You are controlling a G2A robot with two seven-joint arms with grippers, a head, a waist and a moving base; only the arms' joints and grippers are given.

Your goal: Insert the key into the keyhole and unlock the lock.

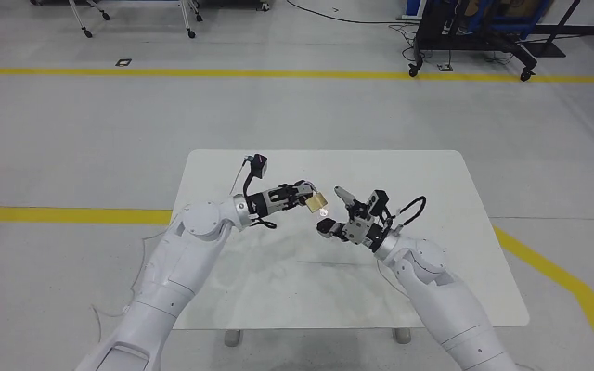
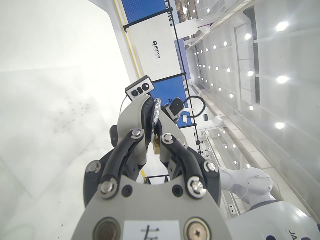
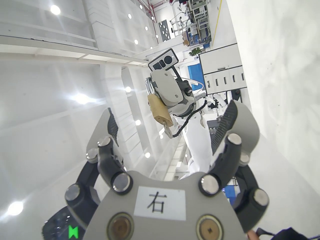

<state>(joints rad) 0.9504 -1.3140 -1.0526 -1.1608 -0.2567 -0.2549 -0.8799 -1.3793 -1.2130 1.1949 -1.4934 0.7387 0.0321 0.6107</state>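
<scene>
Left end effector (image 1: 306, 195) is clenched on a brass padlock (image 3: 158, 109), held in the air above the white tabletop (image 1: 427, 185), with the key (image 3: 167, 129) apparently seated in the keyhole at the lock's free end. Right end effector (image 1: 335, 211) is released, fingers spread wide, just beside the key. Insertion looks complete, so the next move calls for closing squarely on the key head and turning it. A grey workshop floor with yellow lines (image 1: 278, 72) surrounds the tabletop.
</scene>
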